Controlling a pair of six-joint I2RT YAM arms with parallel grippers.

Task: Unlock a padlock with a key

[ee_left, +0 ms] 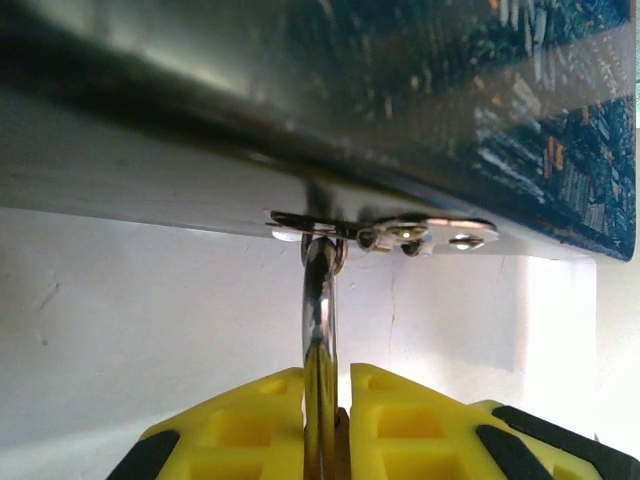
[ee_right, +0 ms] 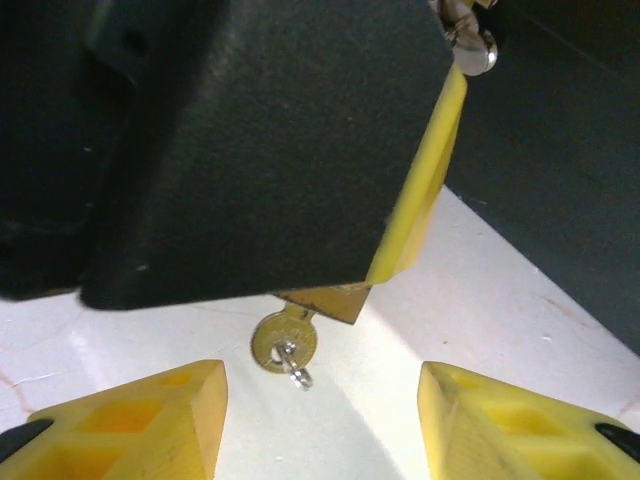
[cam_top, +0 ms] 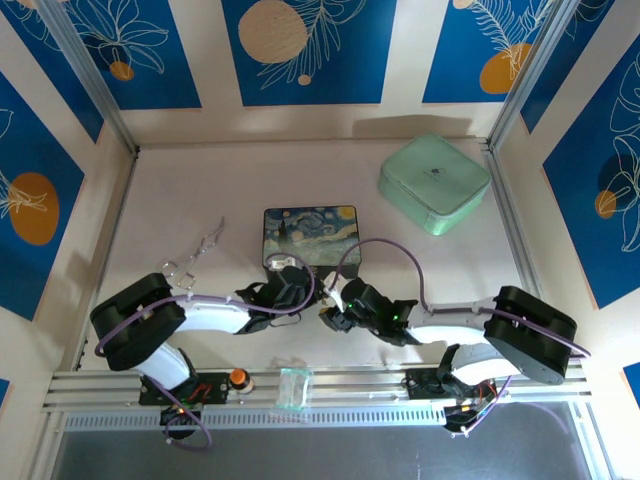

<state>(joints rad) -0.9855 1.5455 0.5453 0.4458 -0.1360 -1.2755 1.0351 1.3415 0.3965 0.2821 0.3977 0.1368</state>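
The tiny brass-gold padlock with a silver U-shaped shackle (ee_right: 322, 298) is being held tight by the left gripper (ee_left: 326, 388). That gripper's yellow fingers (ee_left: 250, 425) are being pressed together on the lock, with almost no gap left between them. The lock is being kept at the front of the starry-night painted box (cam_top: 310, 232), just above the white table (cam_top: 200, 190). Its shackle (ee_left: 320, 300) is being hooked through the box's small silver clasp (ee_left: 400, 232).

The small brass key (ee_right: 283, 343) is being shown with only its round head sticking out of the bottom of the lock. So the step in hand is being judged as the turning of the key. The right gripper (ee_right: 322, 372) is being held just in front of the key head. Its jaws are being held wide apart, and nothing is being gripped in them.

For the next move, those jaws are likely being called on to close over the flat sides of the little head and then twist. The lock would need to be kept steady by the left gripper. The head is small, so a crooked pinch is being judged likely to slip.

The lock's long line is being run from the clasp, down the shackle, through the body and out along the key. The shackle end is being pointed at the box, and the keyhole end is being pointed away from it, towards the right gripper.
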